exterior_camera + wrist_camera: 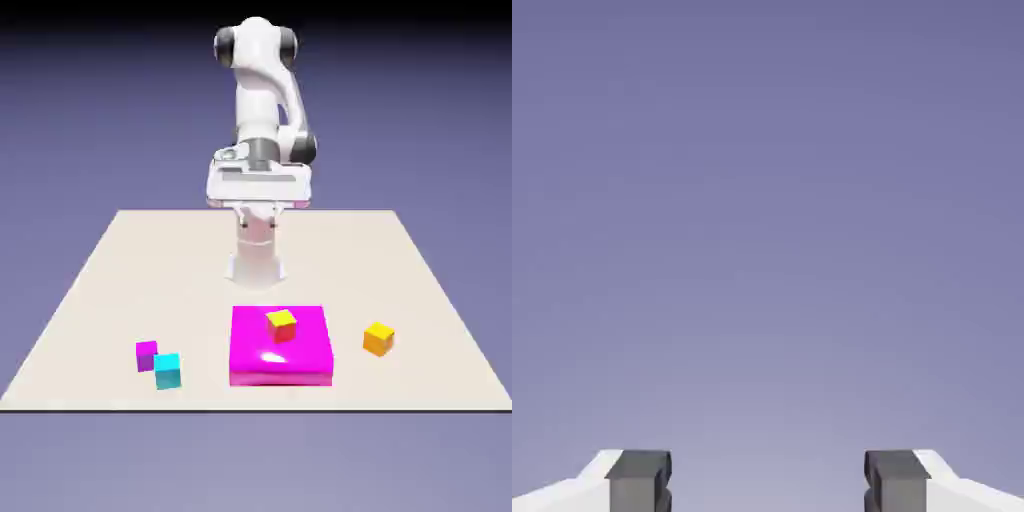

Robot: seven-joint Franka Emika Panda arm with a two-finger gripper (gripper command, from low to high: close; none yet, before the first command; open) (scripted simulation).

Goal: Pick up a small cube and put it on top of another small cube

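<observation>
Cube of cyan (167,371) sat on the surface (200,260) just beside the purple cube (147,356), the pick-up seemingly not begun, and the empty jaws (768,482), spread apart, needed lowering over it before the orange cube (378,339).

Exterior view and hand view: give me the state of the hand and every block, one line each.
Hand: open, nothing between its fingertips, raised away from the cubes.
Cyan cube: upright on the table, nothing on top.
Purple cube: on the table, just behind the cyan one, nothing on top.
Orange cube: on the table, alone, nothing on top.
Red cube: yellow-topped, resting on the magenta block.
Magenta block: flat on the table, bearing the red cube.
</observation>
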